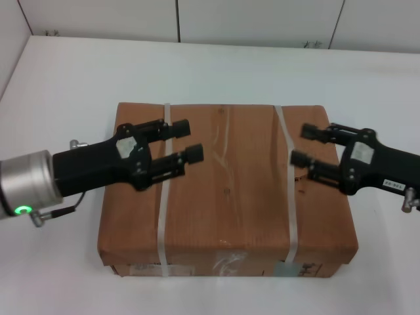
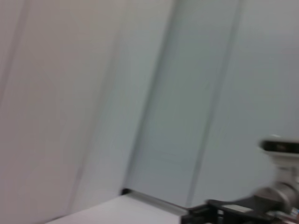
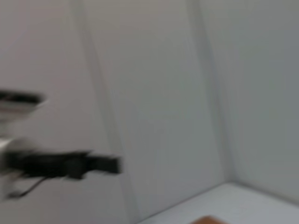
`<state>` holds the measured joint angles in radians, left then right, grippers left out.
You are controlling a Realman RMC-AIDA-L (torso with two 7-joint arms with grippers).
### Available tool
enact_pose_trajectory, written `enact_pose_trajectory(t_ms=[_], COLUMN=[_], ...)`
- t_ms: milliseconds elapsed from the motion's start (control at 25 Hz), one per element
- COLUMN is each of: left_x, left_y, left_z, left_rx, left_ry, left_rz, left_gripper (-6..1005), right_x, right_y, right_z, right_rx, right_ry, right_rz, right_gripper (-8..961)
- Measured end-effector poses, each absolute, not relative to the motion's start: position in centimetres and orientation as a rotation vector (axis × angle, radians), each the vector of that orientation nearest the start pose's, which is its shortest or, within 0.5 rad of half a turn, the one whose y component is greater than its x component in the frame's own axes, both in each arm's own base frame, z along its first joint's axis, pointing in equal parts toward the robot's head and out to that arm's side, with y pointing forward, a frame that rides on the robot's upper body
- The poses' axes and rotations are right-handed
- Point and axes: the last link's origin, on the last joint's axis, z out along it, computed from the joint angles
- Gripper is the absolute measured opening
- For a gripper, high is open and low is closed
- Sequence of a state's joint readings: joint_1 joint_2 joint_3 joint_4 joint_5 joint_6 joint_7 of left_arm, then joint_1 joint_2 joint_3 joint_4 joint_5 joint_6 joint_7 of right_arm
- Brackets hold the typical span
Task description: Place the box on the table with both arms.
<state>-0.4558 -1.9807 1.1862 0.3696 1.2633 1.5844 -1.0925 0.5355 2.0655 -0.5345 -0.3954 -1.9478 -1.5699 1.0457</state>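
Note:
The large flat brown cardboard box [image 1: 226,190] with two white straps lies on the white table [image 1: 79,85], labels and tape on its near side. My left gripper [image 1: 186,140] is open and empty, above the box's left part, over the left strap. My right gripper [image 1: 304,144] is open and empty, above the box's right part, just beside the right strap. Both point inward toward each other. The right wrist view shows the left arm's gripper far off and a corner of the box [image 3: 208,219]. The left wrist view shows the right arm's gripper far off.
White wall panels [image 1: 256,20] stand behind the table's far edge. Bare tabletop lies around the box on the left, right and far sides. A wall runs along the table's left edge.

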Motion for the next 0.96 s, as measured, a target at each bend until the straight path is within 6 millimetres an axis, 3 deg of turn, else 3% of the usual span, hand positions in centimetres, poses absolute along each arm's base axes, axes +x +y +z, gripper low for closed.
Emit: enact_pose_trajectory(t_ms=[240,480,960], left_x=[-25.8,-24.8,-24.7], left_y=[30.2,31.5,31.7], left_z=[1.7,2.7,2.7], left_rx=[-2.753,-2.802,-2.816], left_ry=[-0.461,-0.473,-0.435], left_rz=[-1.104,-1.068,-1.038], left_gripper=[595,596,599], right_x=[24.5,24.2,23.6], right_y=[31.5,31.0,30.9], right_z=[-1.9,-2.0,-2.7], right_rx=[-2.736,-2.757,-2.748], right_ry=[0.387,0.334,0.235], right_rz=[0.980,1.021,1.038], right_gripper=[635,767,767])
